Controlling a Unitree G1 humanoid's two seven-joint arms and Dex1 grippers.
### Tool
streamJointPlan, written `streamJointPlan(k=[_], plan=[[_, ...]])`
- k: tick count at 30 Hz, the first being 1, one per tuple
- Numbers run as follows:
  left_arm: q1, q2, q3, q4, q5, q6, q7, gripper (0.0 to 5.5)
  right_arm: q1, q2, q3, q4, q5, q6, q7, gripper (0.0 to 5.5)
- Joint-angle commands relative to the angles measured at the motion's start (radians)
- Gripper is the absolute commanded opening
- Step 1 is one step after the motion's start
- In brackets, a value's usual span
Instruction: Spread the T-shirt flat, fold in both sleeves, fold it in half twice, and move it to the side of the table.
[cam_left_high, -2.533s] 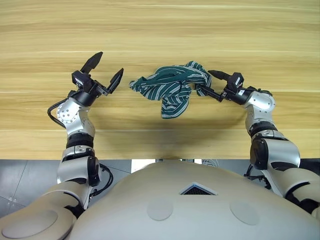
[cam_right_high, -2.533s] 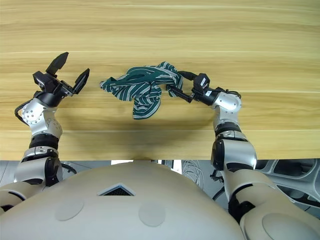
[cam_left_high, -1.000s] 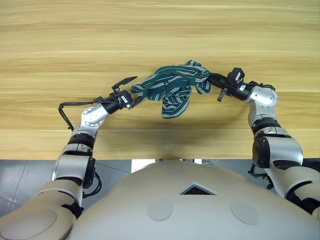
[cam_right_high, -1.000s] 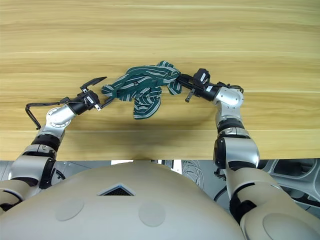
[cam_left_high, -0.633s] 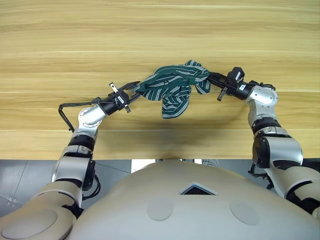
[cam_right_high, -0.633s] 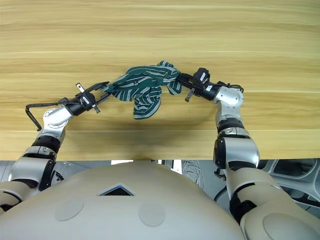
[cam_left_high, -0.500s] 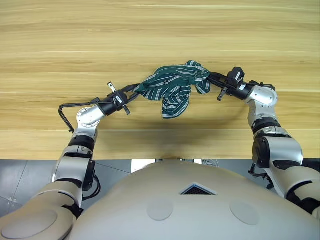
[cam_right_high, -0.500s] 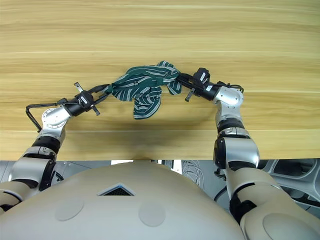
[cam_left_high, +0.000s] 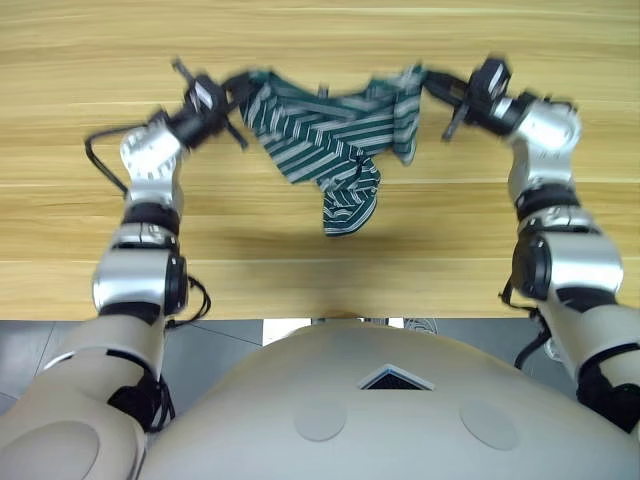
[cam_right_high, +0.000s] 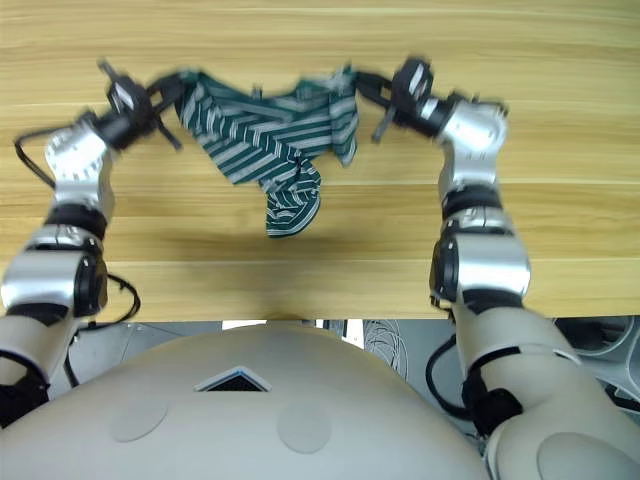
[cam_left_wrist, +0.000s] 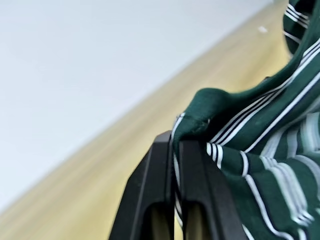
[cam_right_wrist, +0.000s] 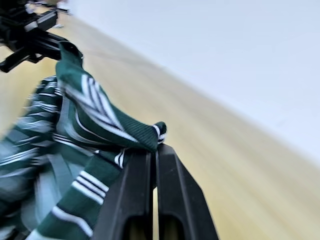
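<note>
**Spreading step: T-shirt stretched between both grippers**

We are holding the green striped T-shirt (cam_left_high: 325, 135) by its upper edge, drawn out between the two arms over the far half of the wooden tabletop (cam_left_high: 320, 270). The left gripper (cam_left_high: 240, 88) is pinching the cloth at the garment's 10 o'clock corner. Its jaws are pressed together on a rolled hem, as the left wrist view is showing. The right gripper (cam_left_high: 428, 82) is pinching the 2 o'clock corner, its jaws likewise clamped narrow on a fold of fabric. Between the two holds the upper edge is running nearly taut, while the rest is sagging in a bunched, twisted tail toward 6 o'clock. We cannot tell which parts are sleeves and which are hem, nor whether the tail is touching the tabletop.

We are judging this to be the first step, the spreading, and far from finished: no sleeve is folded in and the body is not lying flat. The next move is calling for lifting the cloth high off the table so that the tail unrolls instead of crumpling under, with both holds level and well apart. Too early a release is likely to let the fabric collapse into a heap.
</note>
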Motion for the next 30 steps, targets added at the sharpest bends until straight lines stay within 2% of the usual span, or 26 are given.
streamJointPlan(k=[1, 3, 7, 9, 11, 13, 15, 18, 21, 26, 30], plan=[[-0.310, 0.051, 0.076, -0.059, -0.049, 0.112, 0.048, 0.01, -0.352, -0.075, -0.031, 0.022, -0.023, 0.081, -0.166, 0.00], [-0.264, 0.058, 0.102, -0.241, -0.099, 0.135, 0.033, 0.01, -0.364, -0.094, -0.052, -0.042, 0.017, 0.062, -0.147, 0.00], [0.074, 0.080, 0.108, -0.850, -0.171, 0.328, 0.090, 0.01, -0.186, -0.130, -0.104, -0.407, 0.156, 0.120, -0.096, 0.00], [0.157, 0.074, 0.095, -1.002, -0.199, 0.453, 0.116, 0.01, -0.098, -0.139, -0.105, -0.591, 0.193, 0.193, -0.116, 0.00], [0.127, 0.057, 0.065, -1.021, -0.198, 0.575, 0.129, 0.01, -0.109, -0.117, -0.073, -0.621, 0.159, 0.255, -0.167, 0.00], [0.036, 0.031, 0.036, -0.943, -0.191, 0.669, 0.126, 0.01, -0.182, -0.090, -0.045, -0.542, 0.112, 0.298, -0.220, 0.00], [-0.172, 0.001, 0.019, -0.663, -0.149, 0.714, 0.116, 0.01, -0.353, -0.064, -0.015, -0.288, 0.042, 0.317, -0.296, 0.00], [-0.438, -0.012, 0.013, -0.282, -0.086, 0.693, 0.129, 0.01, -0.547, -0.044, 0.013, -0.010, -0.046, 0.335, -0.422, 0.00], [-0.662, 0.005, 0.022, 0.012, -0.026, 0.653, 0.203, 0.01, -0.699, -0.033, 0.016, 0.148, -0.100, 0.397, -0.576, 0.00], [-0.856, 0.057, 0.040, 0.219, 0.059, 0.640, 0.339, 0.01, -0.807, -0.033, 0.019, 0.235, -0.183, 0.485, -0.699, 0.00], [-0.901, 0.063, 0.046, 0.256, 0.110, 0.638, 0.381, 0.01, -0.806, -0.040, 0.012, 0.248, -0.228, 0.507, -0.675, 0.00]])
